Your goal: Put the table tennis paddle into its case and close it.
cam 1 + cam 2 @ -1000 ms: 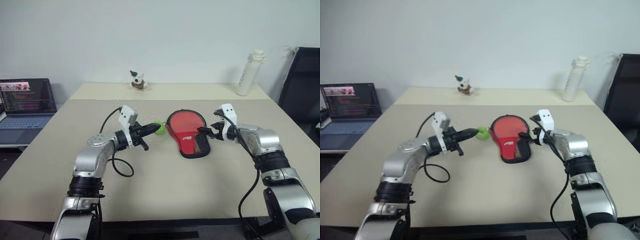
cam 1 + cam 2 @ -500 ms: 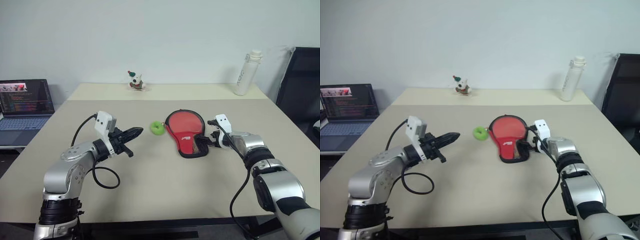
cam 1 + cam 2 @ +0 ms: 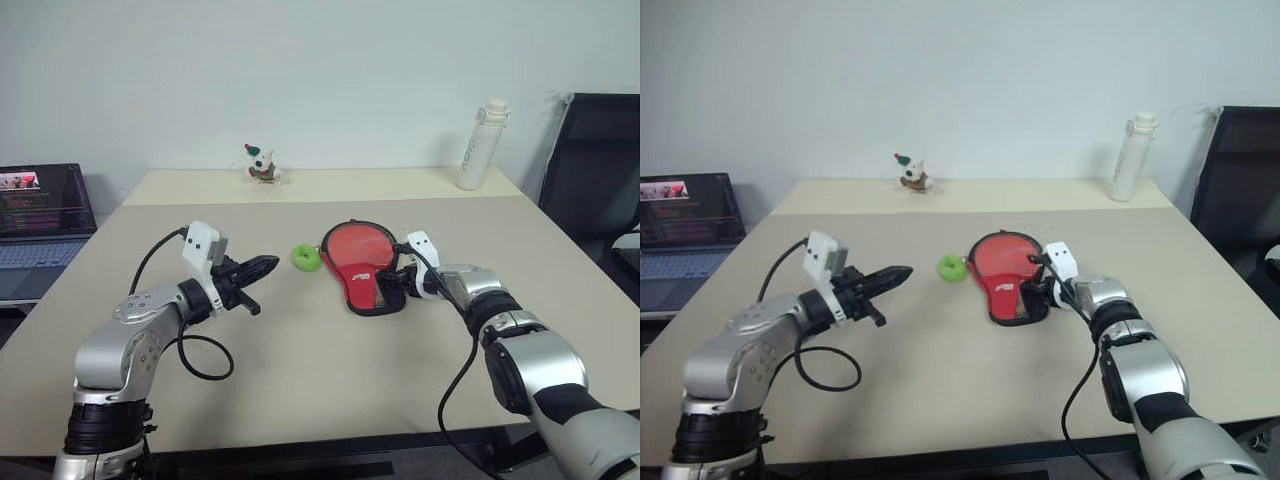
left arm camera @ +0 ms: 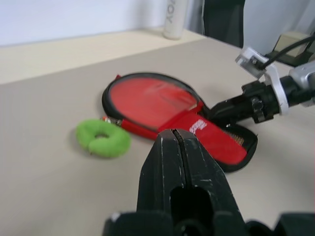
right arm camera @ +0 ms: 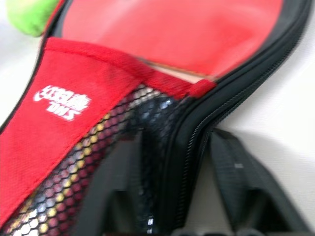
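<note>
My right gripper [image 3: 385,288] sits at the handle end of the case [image 3: 358,262], where the table tennis paddle [image 3: 355,246] lies, my shut left gripper [image 3: 268,265] pointing toward the green ring [image 3: 305,257].

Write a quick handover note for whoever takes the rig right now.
Left gripper: shut, empty, held above the table beside the green ring.
Right gripper: closing on the case's narrow end, one finger on each side of the zip edge.
Paddle: lying in the case, red face showing.
Done: paddle in.
Left: close the case; its front panel lies over the whole paddle, a clear window over the round part.
</note>
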Controlling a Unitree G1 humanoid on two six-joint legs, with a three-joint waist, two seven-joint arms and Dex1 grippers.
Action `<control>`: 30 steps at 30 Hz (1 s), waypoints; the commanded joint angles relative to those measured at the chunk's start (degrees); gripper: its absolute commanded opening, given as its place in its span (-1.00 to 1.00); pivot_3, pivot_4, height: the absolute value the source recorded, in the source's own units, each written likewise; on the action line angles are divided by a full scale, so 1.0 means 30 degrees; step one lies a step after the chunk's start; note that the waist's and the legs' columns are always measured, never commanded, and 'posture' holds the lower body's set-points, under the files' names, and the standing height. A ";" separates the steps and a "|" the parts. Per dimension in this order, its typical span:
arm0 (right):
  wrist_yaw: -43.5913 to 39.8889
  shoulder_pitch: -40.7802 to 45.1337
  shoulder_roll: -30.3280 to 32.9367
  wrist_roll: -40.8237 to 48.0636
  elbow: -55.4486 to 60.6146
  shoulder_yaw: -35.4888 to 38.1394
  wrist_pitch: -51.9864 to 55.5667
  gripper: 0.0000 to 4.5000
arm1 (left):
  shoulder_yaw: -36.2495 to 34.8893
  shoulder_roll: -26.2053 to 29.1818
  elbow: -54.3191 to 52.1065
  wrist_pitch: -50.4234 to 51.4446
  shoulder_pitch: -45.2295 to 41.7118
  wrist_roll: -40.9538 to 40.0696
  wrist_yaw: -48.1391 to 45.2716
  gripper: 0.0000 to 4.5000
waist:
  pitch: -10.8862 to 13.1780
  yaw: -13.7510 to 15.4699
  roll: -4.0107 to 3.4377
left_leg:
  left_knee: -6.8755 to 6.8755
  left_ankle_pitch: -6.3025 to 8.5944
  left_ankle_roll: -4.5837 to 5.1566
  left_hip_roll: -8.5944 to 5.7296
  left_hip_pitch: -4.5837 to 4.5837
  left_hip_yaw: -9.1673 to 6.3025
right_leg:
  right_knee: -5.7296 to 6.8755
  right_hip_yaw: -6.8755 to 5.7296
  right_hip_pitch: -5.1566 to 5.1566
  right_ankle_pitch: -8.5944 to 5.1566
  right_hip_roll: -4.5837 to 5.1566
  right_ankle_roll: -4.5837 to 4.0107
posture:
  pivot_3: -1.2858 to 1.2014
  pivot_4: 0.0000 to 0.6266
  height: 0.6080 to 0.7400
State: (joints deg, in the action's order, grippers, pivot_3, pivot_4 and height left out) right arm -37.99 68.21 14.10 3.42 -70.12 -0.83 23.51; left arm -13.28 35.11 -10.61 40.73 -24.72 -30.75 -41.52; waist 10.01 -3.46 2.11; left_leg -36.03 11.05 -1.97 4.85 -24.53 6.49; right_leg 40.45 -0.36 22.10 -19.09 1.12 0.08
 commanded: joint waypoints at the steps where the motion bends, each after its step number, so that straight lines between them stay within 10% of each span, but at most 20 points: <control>1: -0.0741 -0.0110 -0.0669 0.0232 -0.0387 0.0370 0.1280 -0.74 | -0.0671 0.0791 -0.0808 -0.0091 0.0735 -0.0623 -0.0667 -1.00 | 0.0000 -0.0003 0.0001 | -0.0001 0.0000 0.0001 0.0000 0.0002 -0.0002 | 0.0006 -0.0003 0.0000 0.0000 0.0000 0.0000 | 0.03 -0.52 1.00; 3: -0.0890 -0.0064 -0.0784 0.0400 -0.0256 0.0695 0.1707 -0.99 | -0.0860 0.1254 -0.1041 -0.0125 0.1576 -0.0976 -0.1321 -1.00 | -0.0001 -0.0039 0.0002 | 0.0002 0.0001 -0.0001 0.0004 0.0021 0.0007 | 0.0027 0.0008 0.0000 -0.0001 0.0000 -0.0002 | 0.03 -0.52 1.00; 12: -0.0189 0.0079 -0.1690 0.2455 0.2946 0.2521 0.6695 -0.99 | -0.2833 0.4000 -0.2853 -0.0125 0.6484 -0.2980 -0.4685 -1.00 | 0.0001 -0.0250 0.0000 | 0.0031 0.0011 -0.0011 0.0022 0.0026 0.0008 | 0.0023 0.0001 0.0013 -0.0020 -0.0001 -0.0034 | 0.03 -0.52 1.00; 30: 0.4331 -1.0594 -0.4099 0.6588 2.5558 0.2389 2.2704 -0.99 | -0.3272 0.5254 -0.5725 0.0320 1.0438 -0.4615 -0.6263 -1.00 | -0.0019 -0.0141 0.0013 | 0.0096 0.0054 0.0040 0.0014 -0.0055 -0.0039 | -0.0067 -0.0037 0.0053 -0.0024 0.0007 -0.0032 | 0.03 -0.52 1.00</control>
State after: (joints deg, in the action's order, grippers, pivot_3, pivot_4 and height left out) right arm -25.34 37.97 2.43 20.56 3.05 6.31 87.15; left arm -20.81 50.00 -25.68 42.06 6.45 -43.00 -59.64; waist 9.95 -3.88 2.15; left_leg -35.73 11.22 -1.84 4.88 -24.70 6.35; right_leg 40.25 -0.50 22.26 -19.17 1.14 -0.02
